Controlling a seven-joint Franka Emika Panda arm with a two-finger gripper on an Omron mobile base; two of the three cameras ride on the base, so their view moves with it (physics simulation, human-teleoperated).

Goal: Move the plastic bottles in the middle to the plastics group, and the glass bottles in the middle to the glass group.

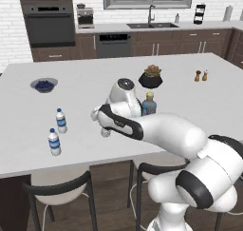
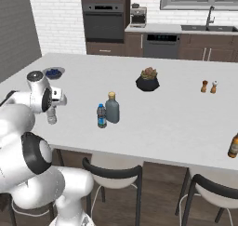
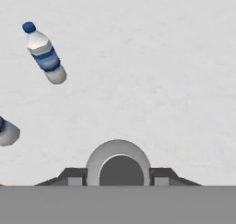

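My gripper (image 3: 118,176) is shut on the small clear greyish plastic bottle (image 3: 118,161), seen end-on between the fingertips (image 3: 73,176). The same gripper (image 1: 105,125) holds the bottle (image 1: 105,132) over the counter's near left part, right of the plastics group: two blue-capped, blue-labelled water bottles (image 1: 61,120) (image 1: 54,142). One of them (image 3: 45,55) lies upper left in the hand view, the other (image 3: 7,132) at the left edge. In the middle stand the dark blue-green-labelled bottle (image 2: 101,116) and the grey glass bottle (image 2: 112,108), partly hidden by my arm in the left base view.
A potted plant (image 2: 148,81) sits mid-counter. A bowl of blueberries (image 1: 44,85) is at the far left, two shakers (image 2: 208,86) at the right, and a brown bottle (image 2: 234,146) at the right edge. Stools (image 2: 114,174) stand below the front edge.
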